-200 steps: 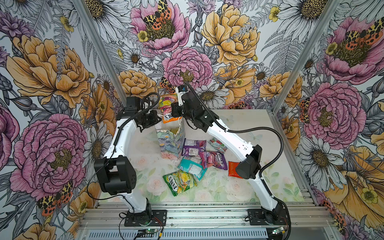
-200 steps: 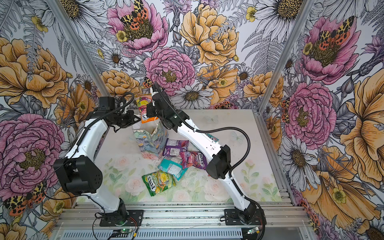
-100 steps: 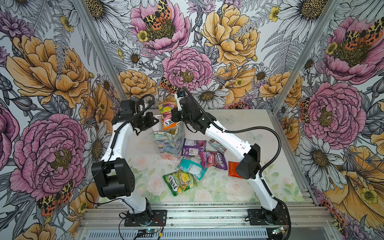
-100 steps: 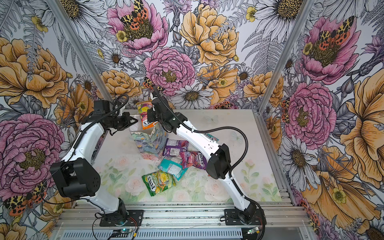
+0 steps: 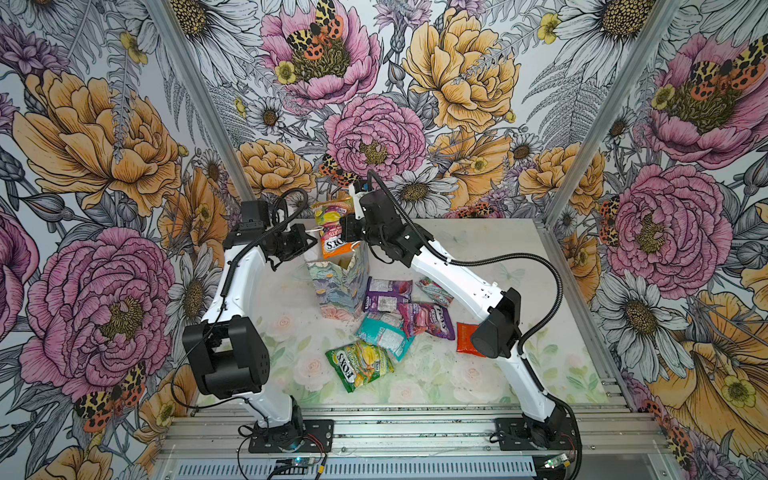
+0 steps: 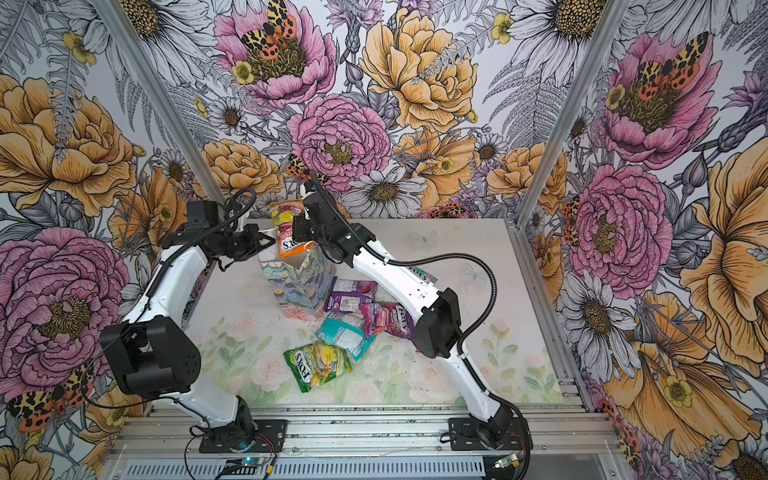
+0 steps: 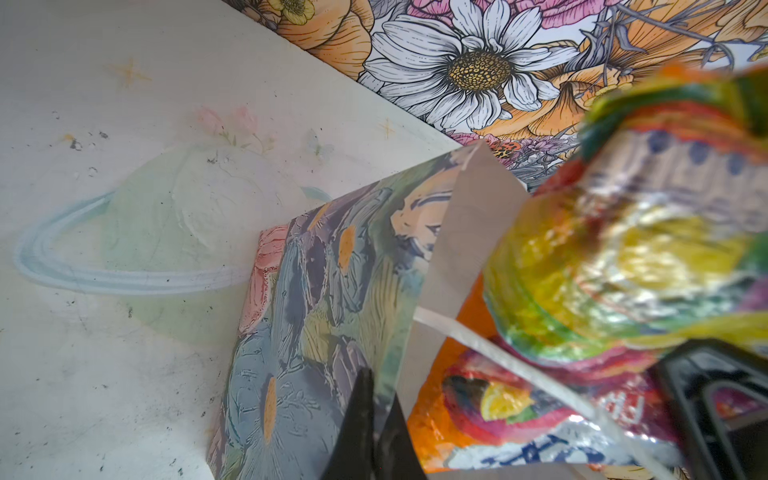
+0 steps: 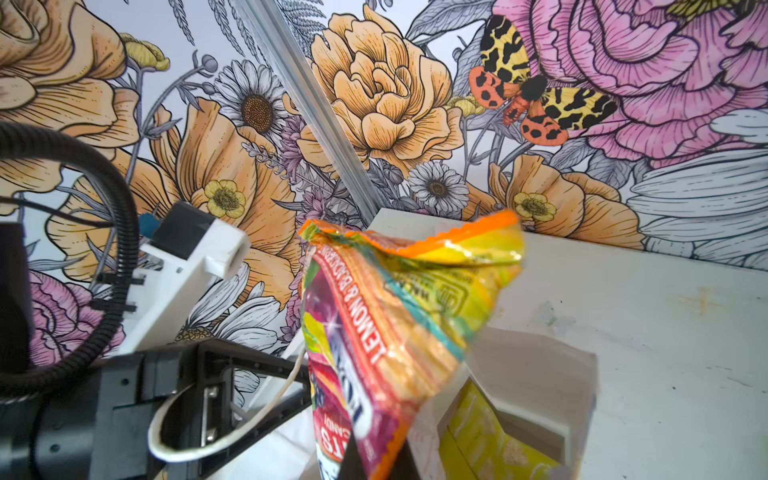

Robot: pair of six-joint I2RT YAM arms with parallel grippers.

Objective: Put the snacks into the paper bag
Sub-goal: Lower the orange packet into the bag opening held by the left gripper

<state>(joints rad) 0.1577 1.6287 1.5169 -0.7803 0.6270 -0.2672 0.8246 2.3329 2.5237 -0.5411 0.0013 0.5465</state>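
Currently the right fingers [image 5: 349, 229] are pinched shut on an orange packet [image 5: 332, 243] marked Fox's, which hangs upright at the open mouth of the paper bag [image 5: 338, 291]. The bag stands toward the back of the worktop [image 5: 490, 257]. The left fingers [image 5: 306, 242] are closed on the bag's thin white cord handle [image 7: 498, 353], drawing that side of the mouth outward.

Six more snacks lie loose on the worktop near the bag: a purple packet [image 5: 386, 293], a magenta packet [image 5: 424, 318], a teal packet [image 5: 384, 334], a green packet [image 5: 359, 365], a red-green packet [image 5: 434, 289] and a red sachet [image 5: 467, 337]. A yellow packet [image 8: 490, 440] sits inside the bag, shown in the right wrist view.

The packets look light, crinkly and slick, likely to sag or slide in a loose pinch. A flat sealed edge or a corner seems the safest hold. The bag is thin paper, probably easy to tip or crumple, so it is best steadied by its handle or rim.

Whether the orange packet's lower corner has passed the rim cannot be told. In both top views that packet covers much of the bag's inside. The right arm's elbow hides part of the red sachet, and the left wrist view shows the packet only as a close blur.
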